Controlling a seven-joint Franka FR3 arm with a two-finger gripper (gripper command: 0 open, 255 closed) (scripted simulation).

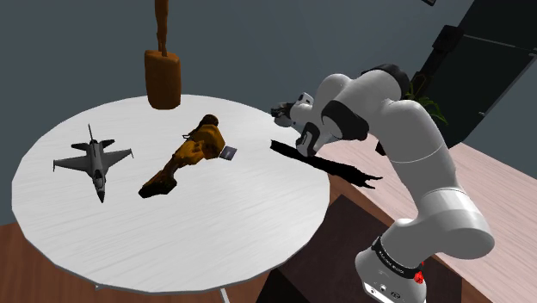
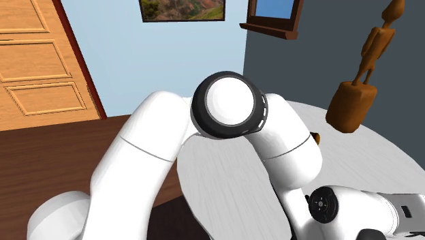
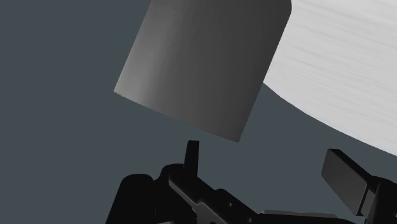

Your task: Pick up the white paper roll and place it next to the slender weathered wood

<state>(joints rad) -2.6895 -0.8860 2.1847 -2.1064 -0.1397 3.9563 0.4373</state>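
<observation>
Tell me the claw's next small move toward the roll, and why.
Probably ease the claw forward and centre it on the grey roll. In the wrist view the fingers stand apart, touching nothing, and the roll lies ahead of them, nearer one finger than the other.

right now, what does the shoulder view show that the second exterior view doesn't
Shoulder view, not the second exterior: a grey toy jet and a brown figure lying flat, both on the table.

Second exterior, not the shoulder: a wooden door, a framed picture and a window.

Both: the round white table, the white arm and the upright carved wooden statue.
</observation>
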